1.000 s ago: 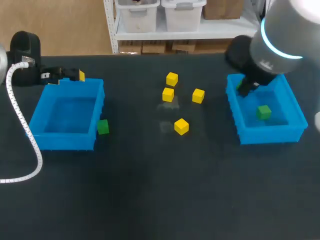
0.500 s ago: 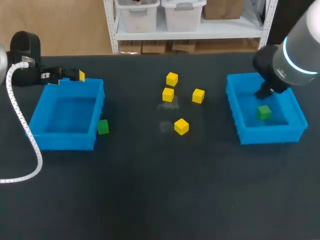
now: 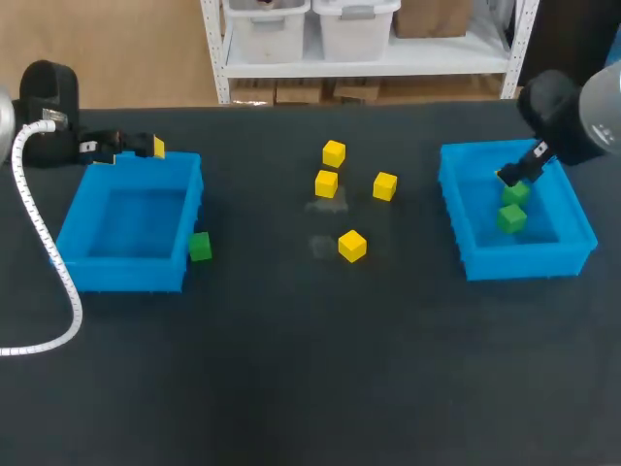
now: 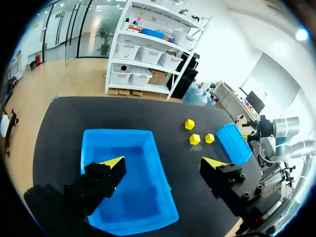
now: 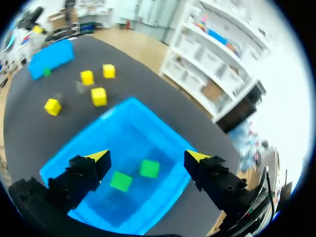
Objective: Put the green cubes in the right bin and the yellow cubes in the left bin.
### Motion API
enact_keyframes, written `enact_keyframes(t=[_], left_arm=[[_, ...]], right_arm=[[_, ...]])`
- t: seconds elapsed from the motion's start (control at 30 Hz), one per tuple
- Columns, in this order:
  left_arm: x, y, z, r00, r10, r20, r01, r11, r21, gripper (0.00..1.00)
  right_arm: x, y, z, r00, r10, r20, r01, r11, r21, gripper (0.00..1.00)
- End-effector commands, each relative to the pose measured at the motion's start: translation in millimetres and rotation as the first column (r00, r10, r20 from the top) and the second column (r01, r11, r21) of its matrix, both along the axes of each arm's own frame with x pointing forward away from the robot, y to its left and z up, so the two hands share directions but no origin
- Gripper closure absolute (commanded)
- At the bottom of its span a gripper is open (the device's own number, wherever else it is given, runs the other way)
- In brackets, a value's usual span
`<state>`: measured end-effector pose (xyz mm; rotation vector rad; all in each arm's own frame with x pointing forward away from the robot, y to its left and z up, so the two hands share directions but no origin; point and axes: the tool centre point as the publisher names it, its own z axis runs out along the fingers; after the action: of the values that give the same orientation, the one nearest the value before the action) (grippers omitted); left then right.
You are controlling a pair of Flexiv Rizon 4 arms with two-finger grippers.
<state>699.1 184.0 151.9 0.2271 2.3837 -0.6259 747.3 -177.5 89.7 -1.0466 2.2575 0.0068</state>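
Note:
Two green cubes [image 3: 511,217] [image 3: 516,191] are inside the right blue bin [image 3: 572,219]. My right gripper [image 3: 519,175] hangs open above them. In the right wrist view both green cubes [image 5: 149,168] [image 5: 121,180] show under the open gripper [image 5: 147,157], touching neither finger. A third green cube [image 3: 200,247] rests against the left bin [image 3: 131,272] at its right wall. Several yellow cubes [image 3: 334,153] [image 3: 326,183] [image 3: 385,185] [image 3: 352,246] lie mid-table. My left gripper [image 3: 141,149] stands open and empty over the left bin's far rim, above the bin [image 4: 108,138] in its own view [image 4: 163,162].
A white coiled cable [image 3: 44,243] from my left arm loops down the table's left side beside the left bin. Bare dark tabletop [image 3: 310,369] fills the front half and the gap between the yellow cubes and each bin.
My right arm has drawn back to the right over the right bin and its gripper has opened. A second green cube now shows in that bin. The left arm has not moved.

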Motion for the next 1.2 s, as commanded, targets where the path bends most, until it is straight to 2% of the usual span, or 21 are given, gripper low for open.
enact_keyframes(t=[0.03, 0.3, 0.63, 0.77, 1.0, 1.2], left_arm=[[0.0, 1, -1.3, 1.0, -0.004, 0.005, 0.004, 1.0, -0.006, 0.0], [0.0, 1, -1.3, 1.0, -0.004, 0.005, 0.004, 1.0, -0.006, 0.0], [0.0, 1, -1.3, 1.0, -0.004, 0.005, 0.004, 1.0, -0.006, 0.0], [0.0, 1, -1.3, 1.0, -0.004, 0.005, 0.004, 1.0, -0.006, 0.0], [0.0, 1, -1.3, 1.0, -0.004, 0.005, 0.004, 1.0, -0.006, 0.0], [0.0, 1, -1.3, 1.0, -0.004, 0.005, 0.004, 1.0, -0.006, 0.0]], right_arm=[[-12.1, 21, 12, 0.985, 0.164, 0.053, -0.166, 0.986, 0.024, 0.0], [-23.9, 104, 24, 0.918, 0.386, 0.095, -0.393, 0.916, 0.075, 0.0], [-35.5, 181, 15, 0.831, 0.554, 0.047, -0.555, 0.82, 0.14, 0.0], [-35.5, 205, 8, 0.796, 0.605, 0.008, -0.597, 0.784, 0.171, 0.0], [-34.6, 235, -3, 0.734, 0.678, -0.031, -0.664, 0.727, 0.177, 0.0], [-36.3, 259, -12, 0.701, 0.71, -0.064, -0.69, 0.699, 0.187, 0.0]])
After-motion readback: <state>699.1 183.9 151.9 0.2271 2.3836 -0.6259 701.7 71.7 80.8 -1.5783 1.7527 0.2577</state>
